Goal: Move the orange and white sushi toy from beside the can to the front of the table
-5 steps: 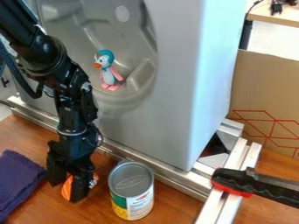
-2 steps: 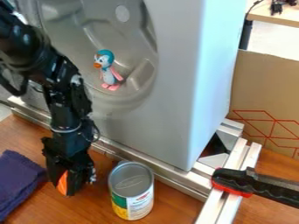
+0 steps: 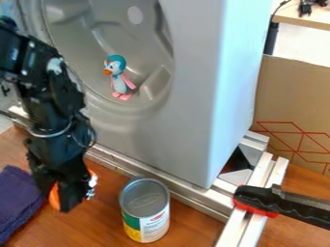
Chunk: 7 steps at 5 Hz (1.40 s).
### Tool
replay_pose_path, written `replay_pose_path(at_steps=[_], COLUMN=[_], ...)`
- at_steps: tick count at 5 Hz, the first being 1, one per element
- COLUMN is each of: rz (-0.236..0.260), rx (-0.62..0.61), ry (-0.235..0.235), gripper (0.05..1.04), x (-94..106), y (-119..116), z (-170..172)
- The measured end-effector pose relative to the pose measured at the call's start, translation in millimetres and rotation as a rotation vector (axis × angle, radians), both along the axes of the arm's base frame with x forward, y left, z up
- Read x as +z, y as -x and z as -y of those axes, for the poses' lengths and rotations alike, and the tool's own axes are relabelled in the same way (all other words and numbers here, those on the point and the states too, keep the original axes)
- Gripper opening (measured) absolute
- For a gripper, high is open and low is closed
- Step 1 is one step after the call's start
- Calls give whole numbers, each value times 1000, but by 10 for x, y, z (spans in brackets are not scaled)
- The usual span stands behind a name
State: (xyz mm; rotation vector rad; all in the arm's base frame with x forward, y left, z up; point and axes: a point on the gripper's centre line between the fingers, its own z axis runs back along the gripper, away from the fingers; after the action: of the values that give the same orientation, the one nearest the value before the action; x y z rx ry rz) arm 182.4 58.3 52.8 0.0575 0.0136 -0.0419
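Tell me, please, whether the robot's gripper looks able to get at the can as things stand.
Probably yes: the can stands upright near the gripper, its top uncovered and nothing visible between them. The orange object in the gripper would likely have to be released first, though.

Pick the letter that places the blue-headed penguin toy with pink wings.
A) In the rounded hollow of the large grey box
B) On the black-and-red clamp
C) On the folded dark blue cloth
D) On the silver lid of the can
A: the penguin toy stands in the rounded hollow in the front of the grey box.
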Motion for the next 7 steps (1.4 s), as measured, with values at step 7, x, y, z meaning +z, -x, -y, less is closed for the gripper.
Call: replay_pose_path(at_steps=[7], rz=[-129], rx=[-339], ry=[101], gripper=[590], x=[-607], y=[249], z=[534])
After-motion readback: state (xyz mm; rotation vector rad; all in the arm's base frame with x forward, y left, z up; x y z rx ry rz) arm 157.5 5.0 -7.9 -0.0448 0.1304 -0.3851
